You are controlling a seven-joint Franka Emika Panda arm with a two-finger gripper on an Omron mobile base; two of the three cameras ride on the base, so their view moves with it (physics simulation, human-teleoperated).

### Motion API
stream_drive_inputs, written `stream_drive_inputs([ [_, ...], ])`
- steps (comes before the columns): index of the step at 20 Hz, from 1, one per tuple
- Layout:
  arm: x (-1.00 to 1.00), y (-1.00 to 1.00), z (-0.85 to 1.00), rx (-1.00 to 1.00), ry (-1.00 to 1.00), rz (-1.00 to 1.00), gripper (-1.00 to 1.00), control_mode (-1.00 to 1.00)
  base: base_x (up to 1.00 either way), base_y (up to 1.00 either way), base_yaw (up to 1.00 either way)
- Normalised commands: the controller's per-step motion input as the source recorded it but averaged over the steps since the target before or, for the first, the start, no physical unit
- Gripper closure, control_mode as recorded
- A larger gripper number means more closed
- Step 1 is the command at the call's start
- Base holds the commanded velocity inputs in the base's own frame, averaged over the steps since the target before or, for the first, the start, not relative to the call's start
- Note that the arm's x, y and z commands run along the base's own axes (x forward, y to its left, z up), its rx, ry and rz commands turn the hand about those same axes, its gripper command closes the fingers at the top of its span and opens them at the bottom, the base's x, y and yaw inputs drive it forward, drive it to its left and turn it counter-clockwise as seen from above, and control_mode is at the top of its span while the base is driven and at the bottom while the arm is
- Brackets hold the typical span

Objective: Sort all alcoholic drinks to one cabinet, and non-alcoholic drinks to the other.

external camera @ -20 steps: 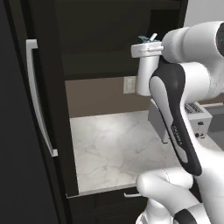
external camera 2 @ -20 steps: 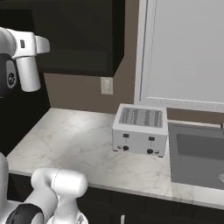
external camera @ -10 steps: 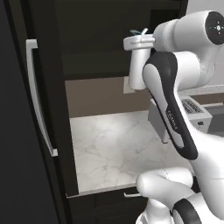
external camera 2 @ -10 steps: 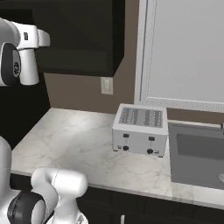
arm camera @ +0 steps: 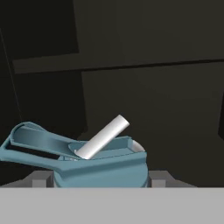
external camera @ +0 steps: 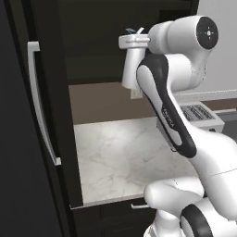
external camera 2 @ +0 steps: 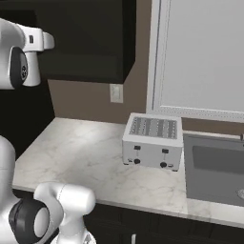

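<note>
Flask point(external camera: 131, 65) is up in my claw point(arm camera: 99, 175), carried high at the mouth of the open upper cabinet point(external camera: 88, 41), well above the counter point(external camera: 125, 152). My fingers point(arm camera: 40, 178) sit either side of it just under the light-blue lid point(arm camera: 83, 162), clamped on the body.

Handling notes:
- White cylinder, rigid, smooth-walled. I judge it slippery; a round body can twist between flat pads.
- Weight unknown; cannot tell whether it is full. I treat it as moderately heavy.
- The lid has a flip spout and a short white straw point(arm camera: 103, 136) poking up at a slant. Those parts look thin, so no grabbing or bumping there.
- Best hold is on the plain wall below the lid, where I have it.
- Hanging upright in the left base view; I should keep it so.
- Dark shelf inside the cabinet reads poorly in the hand view; depth hard to judge.
</note>
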Motion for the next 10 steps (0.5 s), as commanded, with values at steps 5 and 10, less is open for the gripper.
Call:
stream_drive_inputs([
  [5, 0.49, 0.34, 0.00, 0.06, -0.06, 0.00, 1.00, -1.00, 0.00, 0.00, 0.00],
  [10, 0.47, 0.25, 0.00, 0.03, -0.01, 0.00, 1.00, -1.00, 0.00, 0.00, 0.00],
])
